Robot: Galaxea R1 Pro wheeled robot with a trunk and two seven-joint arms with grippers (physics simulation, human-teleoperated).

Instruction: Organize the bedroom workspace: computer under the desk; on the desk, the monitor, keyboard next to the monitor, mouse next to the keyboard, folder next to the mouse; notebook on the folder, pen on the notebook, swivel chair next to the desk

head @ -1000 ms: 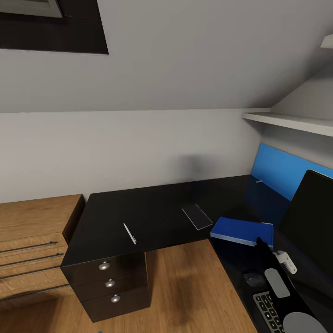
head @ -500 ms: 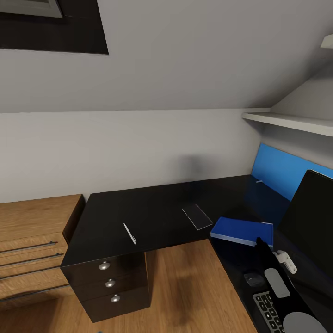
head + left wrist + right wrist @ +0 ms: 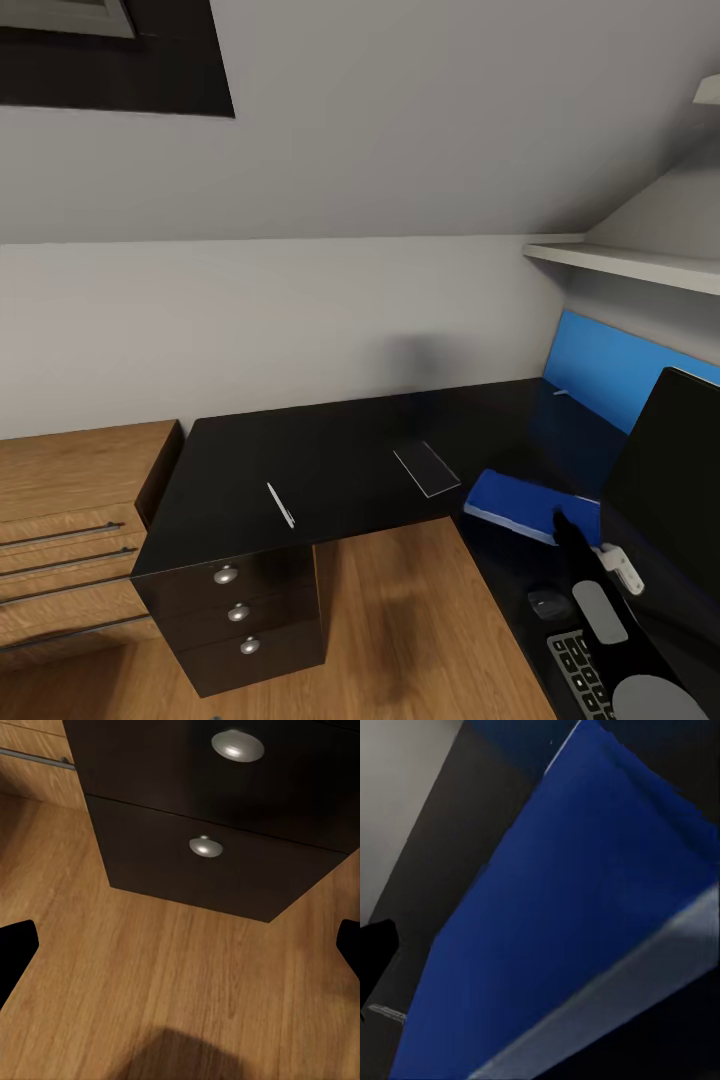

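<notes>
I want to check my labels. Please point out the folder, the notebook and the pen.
folder (image 3: 520, 503), head view, on its blue cover.
notebook (image 3: 427, 468), head view, on the middle of its dark cover.
pen (image 3: 281, 504), head view, on the middle of its shaft.

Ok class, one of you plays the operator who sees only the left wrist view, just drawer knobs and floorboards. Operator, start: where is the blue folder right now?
Observer: The blue folder lies on the black desk, close beside the monitor.
Operator: Is the notebook stacked on it?
Observer: No. The notebook lies flat on the desk, apart from the folder.
Operator: And the pen?
Observer: The pen lies by itself on the desk, above the drawer unit that your view faces.
</notes>
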